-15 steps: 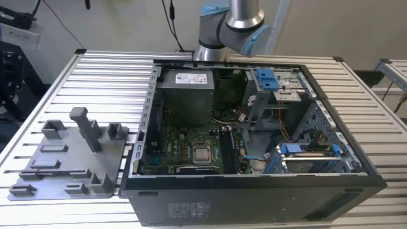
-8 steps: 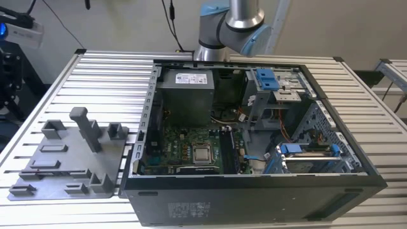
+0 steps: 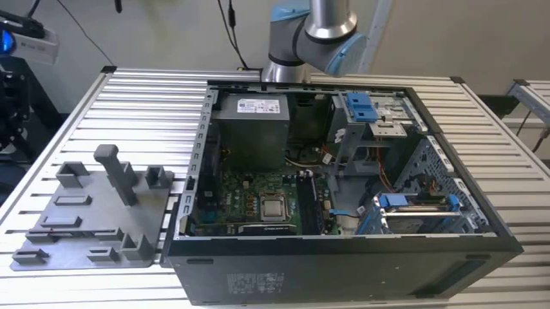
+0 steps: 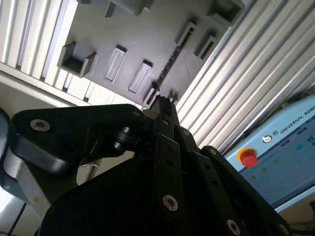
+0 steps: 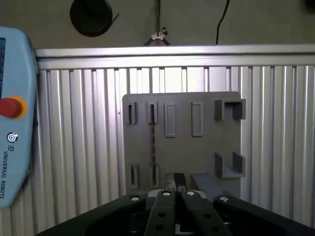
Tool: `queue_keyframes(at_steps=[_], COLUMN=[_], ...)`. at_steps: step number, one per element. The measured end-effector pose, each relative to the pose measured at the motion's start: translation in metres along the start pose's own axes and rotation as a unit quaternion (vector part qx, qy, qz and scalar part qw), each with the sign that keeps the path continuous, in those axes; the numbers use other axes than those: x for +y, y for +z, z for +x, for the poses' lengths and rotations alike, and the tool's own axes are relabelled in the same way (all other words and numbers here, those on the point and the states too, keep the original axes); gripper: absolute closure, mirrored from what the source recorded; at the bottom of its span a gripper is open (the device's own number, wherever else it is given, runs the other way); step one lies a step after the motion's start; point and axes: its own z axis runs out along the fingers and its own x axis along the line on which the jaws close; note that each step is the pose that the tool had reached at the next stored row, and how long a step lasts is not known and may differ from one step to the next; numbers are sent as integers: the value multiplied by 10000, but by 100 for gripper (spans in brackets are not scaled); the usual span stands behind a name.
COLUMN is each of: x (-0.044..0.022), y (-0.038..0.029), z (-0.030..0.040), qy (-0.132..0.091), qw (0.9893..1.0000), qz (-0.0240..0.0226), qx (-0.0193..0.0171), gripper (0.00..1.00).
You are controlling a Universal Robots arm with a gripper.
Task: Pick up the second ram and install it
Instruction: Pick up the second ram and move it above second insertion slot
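One strip, the second ram point(image 5: 152, 142), is standing on edge in the slot holders of the grey fixture point(image 5: 206, 147), clear of the tool point(image 5: 175, 182). The tool is hovering above the fixture, tips pinched narrow, gripping nothing. In the exterior view the fixture is lying on the desk point(image 3: 129, 90) at 9 o'clock of the open PC case point(image 3: 344, 277).

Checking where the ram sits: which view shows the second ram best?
First wrist view: the second ram runs edge-on, squarely seen, in the gray holder. Second wrist view shows it slanted; exterior view, too small to tell.
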Motion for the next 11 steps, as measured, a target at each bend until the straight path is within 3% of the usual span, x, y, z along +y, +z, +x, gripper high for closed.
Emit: queue_keyframes(at_steps=[4, 11], x=[3, 2], y=[22, 31], z=[-4, -7], qy=[-88, -153], qw=[9999, 9998], qz=[-5, -22], qx=[-84, -100], gripper=[89, 89])
